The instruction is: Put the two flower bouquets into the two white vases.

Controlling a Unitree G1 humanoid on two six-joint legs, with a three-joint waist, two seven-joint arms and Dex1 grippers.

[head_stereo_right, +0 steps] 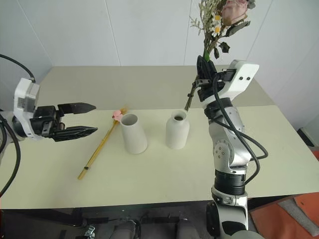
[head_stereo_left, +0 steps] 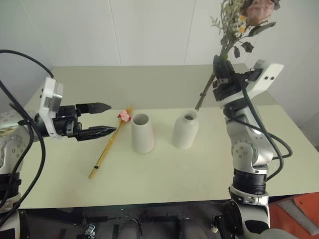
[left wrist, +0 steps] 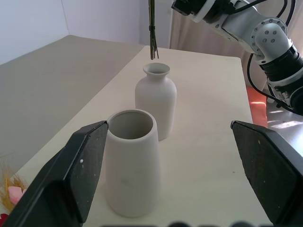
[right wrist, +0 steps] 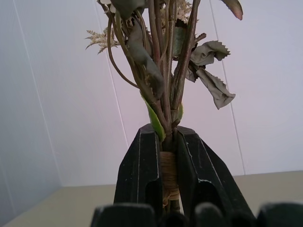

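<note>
Above narrow-necked vase (head_stereo_left: 185, 130), my right gripper (head_stereo_left: 223, 74) clamps rose bouquet (head_stereo_right: 221, 20) at twine, stem ends (left wrist: 153, 45) hanging just over mouth, not yet inside. Left gripper (head_stereo_left: 102, 119) hovers, jaws wide, empty, beside straw bundle (head_stereo_left: 110, 142) lying flat on table (head_stereo_left: 164, 179) near cone vase (head_stereo_left: 142, 133). Step in hand: first insertion. Next, I judge: tip stems upright, centre over neck, lower straight.
</note>
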